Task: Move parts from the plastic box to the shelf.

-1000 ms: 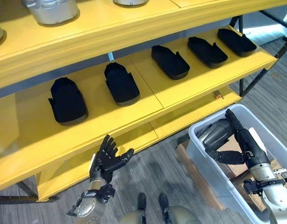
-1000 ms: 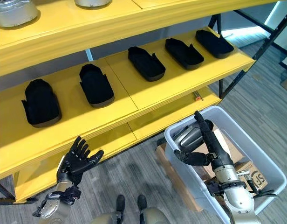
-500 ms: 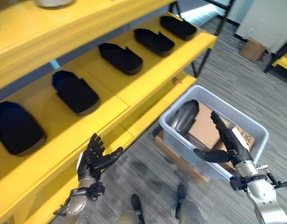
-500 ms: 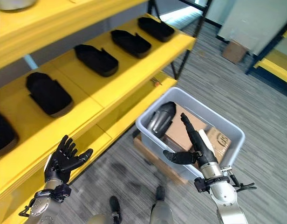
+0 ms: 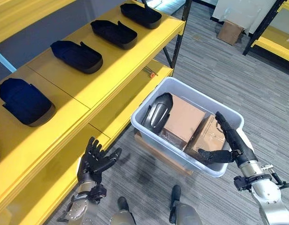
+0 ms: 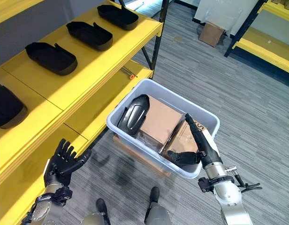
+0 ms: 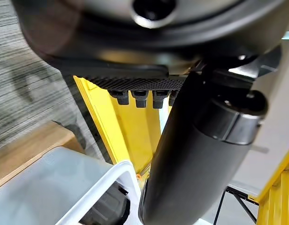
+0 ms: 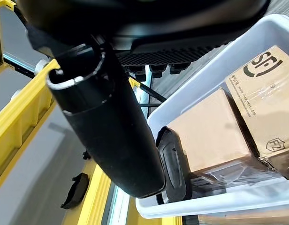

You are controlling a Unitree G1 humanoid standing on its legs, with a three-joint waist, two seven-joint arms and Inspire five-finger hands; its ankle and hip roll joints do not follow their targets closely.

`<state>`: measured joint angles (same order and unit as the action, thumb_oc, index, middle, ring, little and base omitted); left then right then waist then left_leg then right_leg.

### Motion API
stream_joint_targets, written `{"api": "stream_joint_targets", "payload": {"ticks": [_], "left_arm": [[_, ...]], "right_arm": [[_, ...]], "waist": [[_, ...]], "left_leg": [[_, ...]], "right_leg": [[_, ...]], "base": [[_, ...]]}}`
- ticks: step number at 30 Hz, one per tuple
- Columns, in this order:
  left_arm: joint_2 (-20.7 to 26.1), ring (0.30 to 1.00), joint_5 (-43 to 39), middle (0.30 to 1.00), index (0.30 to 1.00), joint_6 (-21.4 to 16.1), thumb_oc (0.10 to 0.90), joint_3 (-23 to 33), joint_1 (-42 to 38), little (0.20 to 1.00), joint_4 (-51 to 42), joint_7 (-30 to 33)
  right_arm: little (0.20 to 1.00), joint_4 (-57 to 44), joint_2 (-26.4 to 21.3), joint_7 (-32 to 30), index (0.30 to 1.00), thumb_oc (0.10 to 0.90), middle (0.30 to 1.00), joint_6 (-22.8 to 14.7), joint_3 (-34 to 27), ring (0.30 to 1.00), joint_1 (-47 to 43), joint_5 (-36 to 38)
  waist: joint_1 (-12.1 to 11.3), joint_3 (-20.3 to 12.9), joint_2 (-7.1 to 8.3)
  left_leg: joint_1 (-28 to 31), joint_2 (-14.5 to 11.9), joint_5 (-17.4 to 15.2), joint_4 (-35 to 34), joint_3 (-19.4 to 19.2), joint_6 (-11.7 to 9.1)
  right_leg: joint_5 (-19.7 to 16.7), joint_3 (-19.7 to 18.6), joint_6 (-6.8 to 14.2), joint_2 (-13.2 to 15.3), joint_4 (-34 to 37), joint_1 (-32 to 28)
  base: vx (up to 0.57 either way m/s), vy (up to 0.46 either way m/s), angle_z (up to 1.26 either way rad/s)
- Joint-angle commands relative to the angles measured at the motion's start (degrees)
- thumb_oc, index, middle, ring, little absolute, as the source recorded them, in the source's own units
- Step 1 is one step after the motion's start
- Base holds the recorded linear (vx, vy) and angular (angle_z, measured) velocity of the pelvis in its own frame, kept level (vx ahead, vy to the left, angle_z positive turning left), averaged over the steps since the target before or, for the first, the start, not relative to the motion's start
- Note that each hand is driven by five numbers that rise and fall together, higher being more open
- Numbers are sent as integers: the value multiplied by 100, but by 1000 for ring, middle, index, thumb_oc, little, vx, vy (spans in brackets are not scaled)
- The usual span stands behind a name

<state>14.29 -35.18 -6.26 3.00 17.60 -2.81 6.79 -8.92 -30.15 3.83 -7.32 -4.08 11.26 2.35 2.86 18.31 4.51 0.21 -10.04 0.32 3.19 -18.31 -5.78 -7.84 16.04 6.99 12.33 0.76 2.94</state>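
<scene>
My view has swung away from the shelf toward the plastic box on the floor, so the box now sits centred. My right hand hovers released over its near corner; the left hand hangs open, empty. The dark part lies inside, ungrasped.

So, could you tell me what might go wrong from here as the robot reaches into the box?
The right hand hangs open over the plastic box by its near rim and could catch that rim going down. The dark part leans wedged against a cardboard box, so it may snag coming out. The left hand is open by the shelf.
</scene>
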Motion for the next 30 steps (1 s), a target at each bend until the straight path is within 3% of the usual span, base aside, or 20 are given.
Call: {"api": "stream_joint_targets", "payload": {"ticks": [1,8,11,12,13,14,15,18,20,21,23,24,25,26,27,28,29,30], "left_arm": [[212,1000,111,1000,1000,-424,900,352,98,1000,-639,-141],[106,1000,61,1000,1000,-407,900,327,172,1000,-611,-165],[163,1000,88,1000,1000,-400,900,263,93,1000,-571,-175],[188,1000,96,1000,1000,-399,900,219,38,1000,-536,-185],[197,1000,113,1000,1000,-386,900,208,13,1000,-529,-207],[193,1000,96,1000,1000,-388,900,154,-54,1000,-524,-199],[196,1000,96,1000,1000,-389,900,156,-60,1000,-521,-199],[139,1000,135,1000,1000,-403,900,167,-20,1000,-658,-99],[89,1000,114,1000,1000,-387,900,167,-9,1000,-686,-74],[110,1000,93,1000,1000,-391,900,164,-14,1000,-701,-82],[164,1000,54,1000,1000,-414,900,77,-90,1000,-731,-67],[210,1000,76,1000,1000,-423,900,34,-143,1000,-734,-63],[210,1000,76,1000,1000,-424,900,31,-147,1000,-732,-63],[285,1000,125,1000,1000,-440,900,-22,-259,1000,-713,-53],[262,1000,139,1000,1000,-442,900,-58,-279,1000,-686,-54],[220,1000,155,1000,1000,-438,900,-73,-253,1000,-660,-64],[163,1000,-7,1000,1000,-482,900,-81,-226,1000,-616,-95],[179,1000,4,1000,1000,-493,900,-97,-233,1000,-622,-114]], "right_arm": [[1000,-796,-178,-115,1000,900,1000,-521,-430,1000,-180,192],[1000,-837,-239,-140,1000,900,1000,-548,-488,1000,-101,316],[1000,-816,-289,-188,1000,900,1000,-568,-544,1000,-62,264],[1000,-809,-300,-218,1000,900,1000,-585,-592,1000,-20,249],[1000,-819,-299,-227,1000,900,1000,-606,-624,1000,19,246],[1000,-780,-248,-286,1000,900,1000,-637,-535,1000,13,325],[1000,-776,-245,-287,1000,900,1000,-639,-534,1000,7,324],[1000,-792,-271,-309,1000,900,1000,-675,-360,1000,-171,513],[1000,-773,-253,-322,1000,900,1000,-648,-351,1000,-190,577],[1000,-764,-255,-325,1000,900,1000,-646,-337,1000,-198,584],[1000,-765,-257,-403,1000,900,1000,-652,-317,1000,-232,553],[1000,-782,-246,-411,1000,900,1000,-647,-328,1000,-213,534],[1000,-784,-246,-410,1000,900,1000,-646,-332,1000,-213,534],[1000,-759,-194,-462,1000,900,1000,-661,-276,1000,-223,454],[1000,-745,-163,-493,1000,900,1000,-661,-268,1000,-233,428],[1000,-735,-122,-505,1000,900,1000,-650,-272,1000,-226,431],[1000,-756,-34,-459,1000,900,1000,-641,-214,1000,-244,491],[1000,-752,-7,-412,1000,900,1000,-638,-146,1000,-224,403]], "waist": [[-59,-564,37],[24,-633,-203],[98,-633,-317],[154,-640,-379],[170,-636,-399],[35,-459,-263],[56,-460,-277],[-139,-115,-20],[-231,19,52],[-261,69,60],[-257,139,-11],[-305,184,-35],[-309,176,-33],[-416,181,-130],[-421,154,-167],[-396,112,-213],[-407,13,-259],[-407,-48,-284]], "left_leg": [[311,-133,-560,8,435,210],[357,-384,-326,-171,412,80],[321,-524,-170,-175,389,10],[272,-679,22,-20,355,-70],[230,-799,211,204,346,-128],[-372,-922,1006,1724,1198,64],[-427,-939,985,1784,1242,56],[-1273,-531,1007,3300,1968,345],[-1840,-444,750,3094,1969,397],[-1931,-466,786,2893,1952,350],[-2071,-768,1283,1686,1771,75],[-2076,-691,1462,1079,1729,-44],[-2064,-689,1504,1024,1717,-42],[-1984,-438,1568,-40,2130,-143],[-1915,-457,1608,-340,2194,-216],[-1895,-529,1666,-282,2159,-274],[-1608,-635,1393,-265,2086,-153],[-1361,-624,1374,-373,2050,-211]], "right_leg": [[240,19,421,380,-397,229],[609,13,265,103,-611,325],[838,-45,132,-32,-840,444],[993,-70,11,-179,-939,463],[1082,-84,-75,-314,-903,396],[1197,-544,-501,-772,-707,133],[1197,-519,-507,-787,-705,139],[1232,-789,-721,-949,-575,-69],[1298,-863,-695,-941,-553,-153],[1322,-909,-675,-951,-559,-211],[1431,-959,-608,-954,-591,-244],[1467,-982,-579,-920,-623,-276],[1454,-985,-581,-918,-620,-261],[1591,-1156,-452,-894,-744,-327],[1705,-1265,-393,-868,-820,-404],[1761,-1316,-369,-846,-836,-472],[1842,-1482,-298,-811,-939,-470],[1799,-1563,-243,-752,-894,-480]], "base": [[119,-172,10],[92,-127,1],[81,-181,1],[107,-230,8],[240,-586,5],[172,-454,0],[144,-452,-25],[30,-215,-73],[91,-64,-90],[144,60,-47],[194,161,-19],[137,157,-21],[261,330,-26],[317,379,-32],[404,468,-51],[327,376,-76],[284,387,-114],[261,414,-145]]}}
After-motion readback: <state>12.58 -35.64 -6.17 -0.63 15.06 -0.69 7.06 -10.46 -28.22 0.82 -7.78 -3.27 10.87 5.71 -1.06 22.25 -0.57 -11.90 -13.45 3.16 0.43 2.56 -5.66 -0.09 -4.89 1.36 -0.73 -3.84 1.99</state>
